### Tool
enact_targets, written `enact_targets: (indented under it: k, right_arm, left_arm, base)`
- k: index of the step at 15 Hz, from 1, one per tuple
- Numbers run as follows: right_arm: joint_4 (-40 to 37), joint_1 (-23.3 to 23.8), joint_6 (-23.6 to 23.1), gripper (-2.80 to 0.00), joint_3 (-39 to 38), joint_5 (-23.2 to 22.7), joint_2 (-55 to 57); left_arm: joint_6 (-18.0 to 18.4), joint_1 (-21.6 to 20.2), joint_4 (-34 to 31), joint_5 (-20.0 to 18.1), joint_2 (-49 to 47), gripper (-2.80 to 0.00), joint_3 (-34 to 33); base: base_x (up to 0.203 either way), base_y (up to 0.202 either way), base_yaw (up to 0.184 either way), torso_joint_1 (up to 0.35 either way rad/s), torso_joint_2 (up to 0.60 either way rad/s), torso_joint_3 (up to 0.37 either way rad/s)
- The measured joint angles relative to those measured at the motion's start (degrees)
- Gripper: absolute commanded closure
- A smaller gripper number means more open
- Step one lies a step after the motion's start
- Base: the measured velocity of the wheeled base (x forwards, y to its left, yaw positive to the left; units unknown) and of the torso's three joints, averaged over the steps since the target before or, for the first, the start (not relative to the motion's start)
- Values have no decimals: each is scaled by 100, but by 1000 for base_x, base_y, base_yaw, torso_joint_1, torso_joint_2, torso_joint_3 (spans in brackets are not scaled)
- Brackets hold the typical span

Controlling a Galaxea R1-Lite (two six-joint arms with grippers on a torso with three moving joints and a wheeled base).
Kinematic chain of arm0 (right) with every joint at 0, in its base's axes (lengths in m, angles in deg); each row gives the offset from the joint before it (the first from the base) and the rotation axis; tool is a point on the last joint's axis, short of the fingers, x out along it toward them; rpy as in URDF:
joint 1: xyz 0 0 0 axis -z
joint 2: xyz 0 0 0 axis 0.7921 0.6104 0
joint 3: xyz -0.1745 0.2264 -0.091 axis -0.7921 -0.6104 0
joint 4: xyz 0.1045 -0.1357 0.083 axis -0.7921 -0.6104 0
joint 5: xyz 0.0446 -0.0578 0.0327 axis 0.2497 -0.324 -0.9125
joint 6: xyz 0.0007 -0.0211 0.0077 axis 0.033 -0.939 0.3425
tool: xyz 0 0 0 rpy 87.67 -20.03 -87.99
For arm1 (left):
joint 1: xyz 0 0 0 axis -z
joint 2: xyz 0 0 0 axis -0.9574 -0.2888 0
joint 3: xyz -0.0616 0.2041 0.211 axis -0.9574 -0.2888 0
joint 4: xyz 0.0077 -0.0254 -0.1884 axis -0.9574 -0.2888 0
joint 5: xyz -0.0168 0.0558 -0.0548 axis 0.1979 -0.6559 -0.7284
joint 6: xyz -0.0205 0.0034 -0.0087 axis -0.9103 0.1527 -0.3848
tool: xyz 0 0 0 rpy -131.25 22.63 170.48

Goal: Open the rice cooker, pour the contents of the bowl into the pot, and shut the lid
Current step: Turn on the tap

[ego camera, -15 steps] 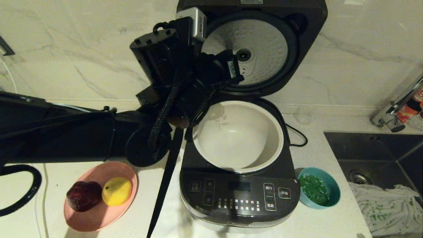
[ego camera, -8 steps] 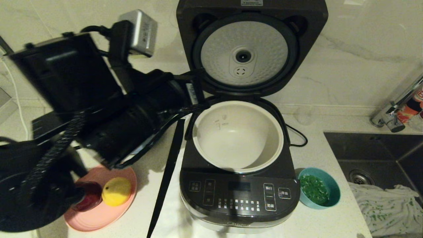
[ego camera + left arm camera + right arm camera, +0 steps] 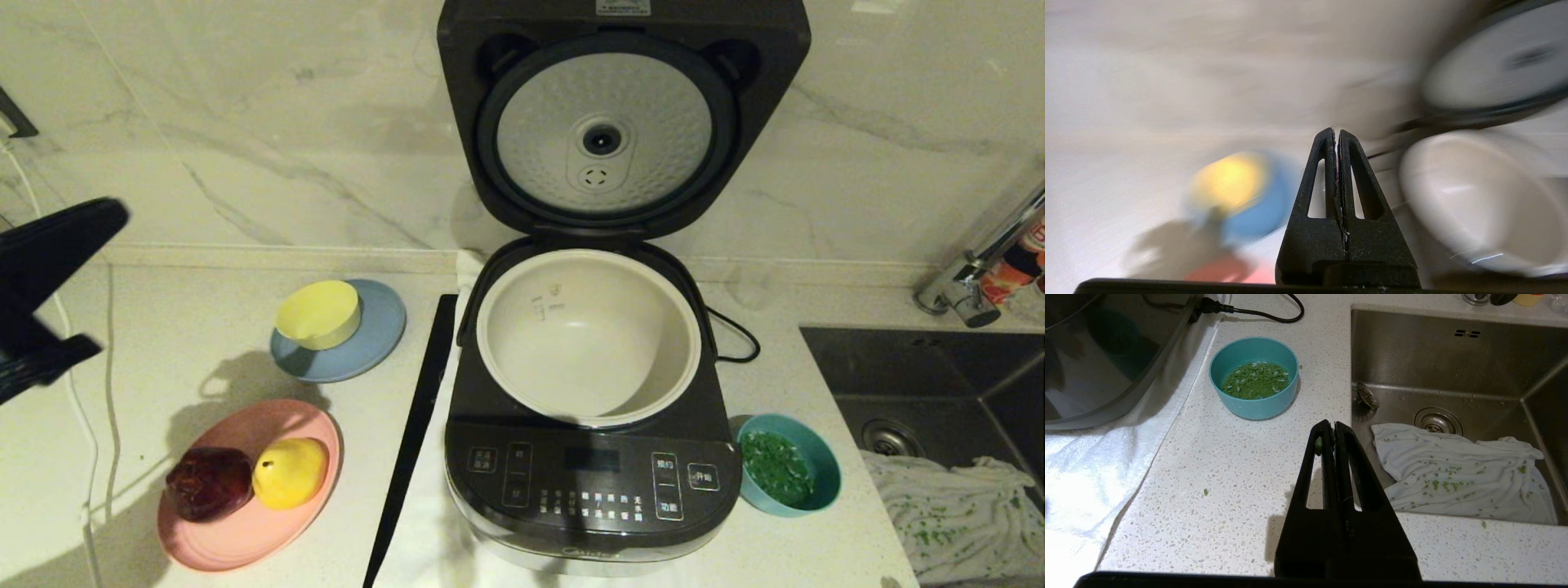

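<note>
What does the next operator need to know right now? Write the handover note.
Left hand: shut, empty, off to the robot's left of the rice cooker.
Right hand: shut, empty, above the counter short of the bowl.
Done: lid stands open; pot empty.
Bowl sits by the cooker's front right corner, full of green bits.
Left: pour bowl into pot, close lid.

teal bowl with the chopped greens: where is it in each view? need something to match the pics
Head view: the teal bowl sits on the counter at the lower right, beside the rice cooker's front corner.
Left wrist view: not in it.
Right wrist view: the bowl is in the upper middle, beyond the shut right claw.
Shared landmark: the white cloth in the sink.
</note>
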Motion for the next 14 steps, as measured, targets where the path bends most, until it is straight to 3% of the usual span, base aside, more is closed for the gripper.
enact_targets:
  k: [4, 8, 10, 14]
  right_arm:
    - [0, 0, 2, 0, 0, 0, 0]
    - [-2, 0, 0, 0, 0, 0, 0]
    - [-2, 0, -1, 0, 0, 1, 0]
    - [-2, 0, 0, 0, 0, 0, 0]
  left_arm:
    - [269, -1252, -844, 948, 1668, 0, -814]
    - [413, -2409, -1118, 1081, 3026, 0, -1664]
    - [429, -2693, -1265, 844, 3658, 0, -2172]
    - [247, -2938, -1818, -588, 4930, 0, -3215]
  base:
    - [0, 0, 0, 0, 0, 0]
    - [0, 0, 0, 0, 0, 0]
    - [0, 0, 0, 0, 0, 0]
    - [0, 0, 0, 0, 0, 0]
